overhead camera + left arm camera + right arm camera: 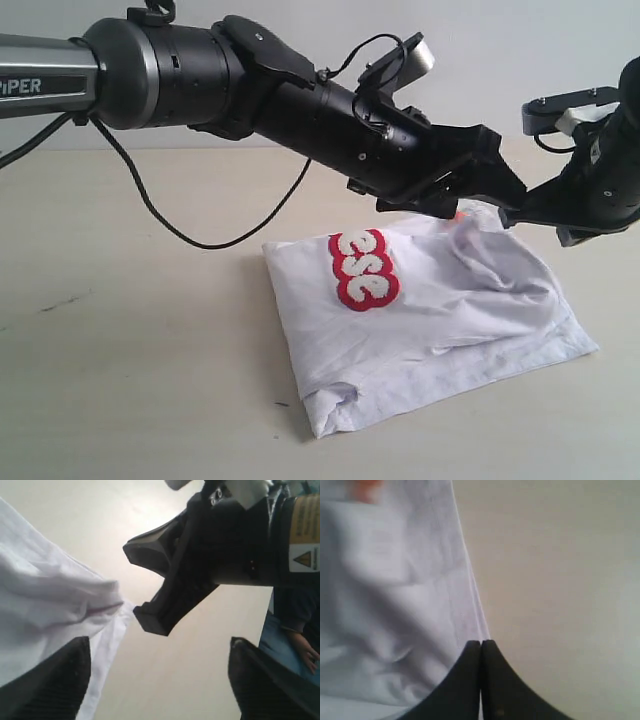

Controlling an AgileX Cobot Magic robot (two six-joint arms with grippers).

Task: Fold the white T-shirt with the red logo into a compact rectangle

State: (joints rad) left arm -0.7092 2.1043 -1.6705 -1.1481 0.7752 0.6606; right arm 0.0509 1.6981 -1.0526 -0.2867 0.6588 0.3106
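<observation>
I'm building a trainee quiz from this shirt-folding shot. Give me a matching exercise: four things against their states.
1 left gripper
2 right gripper
3 red logo
4 black cable

A hangs in a loop from the left arm
B jaws wide apart
C jaws closed at the white T-shirt's edge
D partly showing on top of the folded cloth

Pairs: 1-B, 2-C, 3-D, 4-A

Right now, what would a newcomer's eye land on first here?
The black left arm stretches across the exterior view, left gripper open at the far edge of the white T-shirt. The shirt lies roughly folded on the table, red logo on top; the right gripper is shut at its hem.
</observation>
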